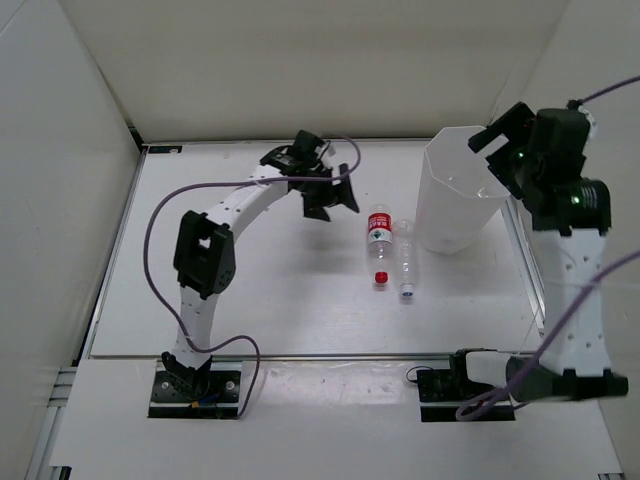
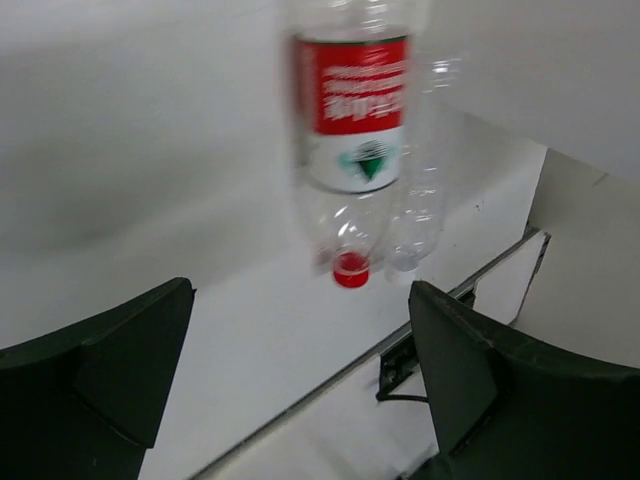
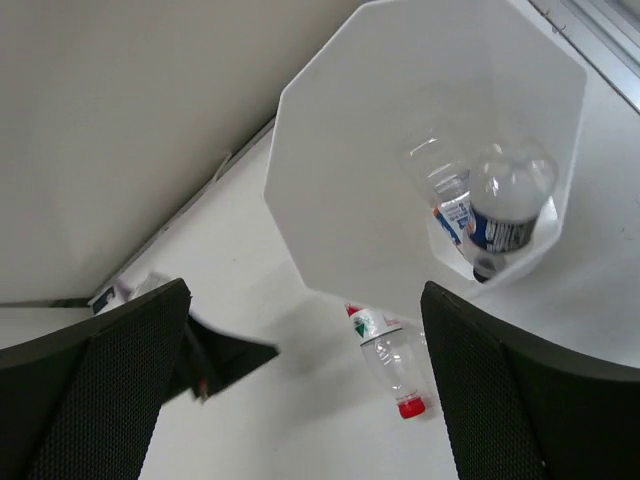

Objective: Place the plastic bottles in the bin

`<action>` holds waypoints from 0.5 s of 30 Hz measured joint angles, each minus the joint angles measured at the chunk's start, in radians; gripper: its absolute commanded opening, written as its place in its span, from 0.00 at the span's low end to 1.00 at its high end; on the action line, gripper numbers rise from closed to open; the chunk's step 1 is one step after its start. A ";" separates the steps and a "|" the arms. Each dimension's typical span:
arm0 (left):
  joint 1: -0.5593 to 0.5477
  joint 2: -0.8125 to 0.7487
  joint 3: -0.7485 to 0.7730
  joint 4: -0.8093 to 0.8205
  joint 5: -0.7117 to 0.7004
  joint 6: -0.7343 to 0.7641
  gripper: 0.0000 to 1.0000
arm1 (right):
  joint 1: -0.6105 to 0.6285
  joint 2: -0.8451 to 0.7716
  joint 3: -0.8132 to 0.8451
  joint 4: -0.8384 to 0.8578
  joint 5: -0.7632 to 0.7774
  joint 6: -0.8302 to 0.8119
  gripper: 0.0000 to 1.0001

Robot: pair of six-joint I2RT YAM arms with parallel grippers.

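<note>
- left gripper [image 1: 333, 203], what's the state?
- jaws spread wide, nothing between them. it hangs above the table [image 1: 250, 290], far side, near the middle, pointed toward the bottles.
- touching anything?
- no, it's apart from them. its wrist view shows the red-label bottle [image 1: 379, 232] straight ahead past the fingertips, a bit blurred.
- ok. right gripper [image 3: 305, 295]?
- also fully spread and holding nothing. it sits high over the bin [image 1: 450, 215], looking down into the mouth.
- where's the bin?
- standing upright on the right part of the table, toward the back. white, see-through, eight-sided rim.
- anything in it?
- yes, the blue-label bottle [image 3: 505, 215] is at the bottom, leaning against one wall, dark cap end down. the clear walls throw reflections, so i can't make out more than that one.
- and the other two?
- both lie flat on the table just left of the bin, between it and the left gripper. the red-label bottle is on the left, red cap pointing to the near edge. the plain bottle [image 1: 404, 255] is right beside it, parallel, cap also to the near edge and sitting a little closer to us.
- do they touch?
- can't tell, they're side by side and very close.
- does the plain bottle touch the bin?
- near its base, but contact isn't clear.
</note>
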 measured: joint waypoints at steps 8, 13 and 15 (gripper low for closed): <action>-0.150 0.192 0.269 0.089 0.023 0.078 1.00 | -0.035 -0.186 -0.110 -0.013 -0.016 -0.006 1.00; -0.157 0.294 0.314 0.087 0.019 0.140 1.00 | -0.077 -0.158 -0.112 -0.028 -0.033 -0.031 1.00; -0.156 0.329 0.317 0.082 0.012 0.158 1.00 | -0.089 -0.159 -0.110 -0.031 -0.037 -0.045 1.00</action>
